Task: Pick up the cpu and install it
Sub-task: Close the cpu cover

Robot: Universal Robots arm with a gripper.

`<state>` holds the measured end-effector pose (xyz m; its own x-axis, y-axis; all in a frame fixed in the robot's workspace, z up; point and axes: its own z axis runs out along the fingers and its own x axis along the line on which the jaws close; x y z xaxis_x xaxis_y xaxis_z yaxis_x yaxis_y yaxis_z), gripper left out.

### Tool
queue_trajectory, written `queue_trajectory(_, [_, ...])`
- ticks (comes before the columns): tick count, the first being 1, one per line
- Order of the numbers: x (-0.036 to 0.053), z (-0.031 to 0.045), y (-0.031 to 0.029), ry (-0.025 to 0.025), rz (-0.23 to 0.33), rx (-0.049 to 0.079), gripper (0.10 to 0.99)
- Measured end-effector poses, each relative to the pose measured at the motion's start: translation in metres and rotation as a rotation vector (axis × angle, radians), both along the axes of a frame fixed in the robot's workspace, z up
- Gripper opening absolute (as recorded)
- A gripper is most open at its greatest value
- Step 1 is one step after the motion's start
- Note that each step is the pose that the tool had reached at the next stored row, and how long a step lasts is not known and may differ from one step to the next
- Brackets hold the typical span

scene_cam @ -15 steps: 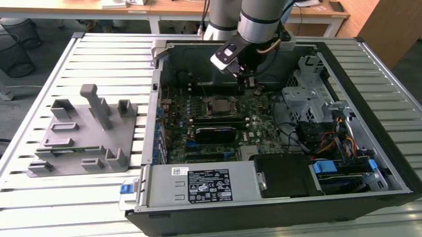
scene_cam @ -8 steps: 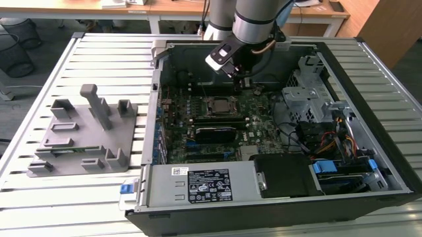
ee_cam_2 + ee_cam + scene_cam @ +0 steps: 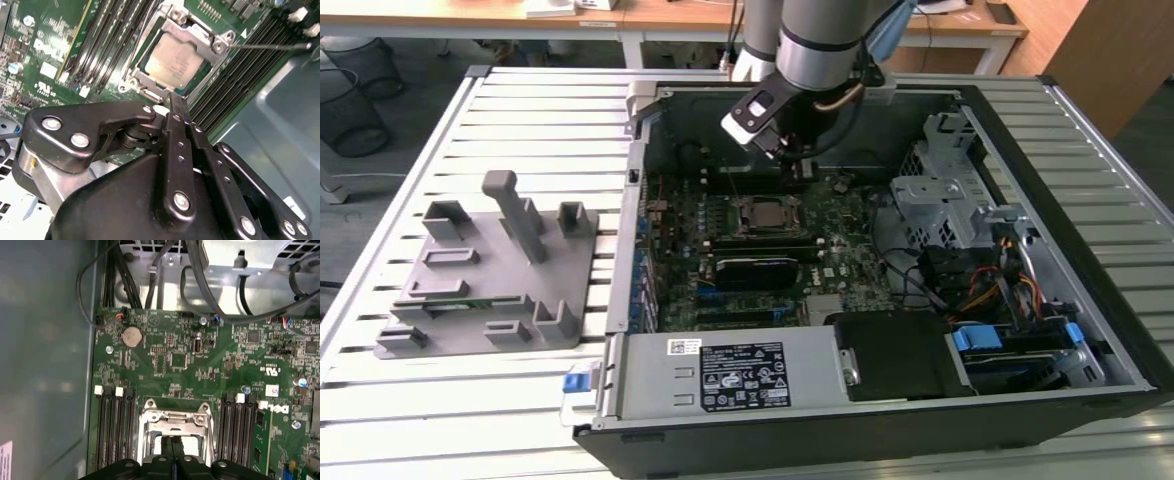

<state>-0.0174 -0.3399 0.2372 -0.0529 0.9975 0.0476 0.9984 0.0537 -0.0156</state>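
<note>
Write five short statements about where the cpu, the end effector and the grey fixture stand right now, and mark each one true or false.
1. The cpu lies in the motherboard socket, inside its metal frame. True.
2. The end effector is clamped around the cpu and lifting it. False: its fingers are together, with nothing between them, above the socket.
3. The computer case lies open on a slatted table. True.
4. The grey fixture sits inside the case beside the motherboard. False: it stands on the table outside the case, on the exterior view's left.
5. In the first wrist view, a round coin battery sits on the motherboard. True.
</note>
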Motion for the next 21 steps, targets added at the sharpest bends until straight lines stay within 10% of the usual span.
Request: queue_trajectory(21, [-0.0231,-0.0077,-0.0047,0.0,0.004,0.0,0.106])
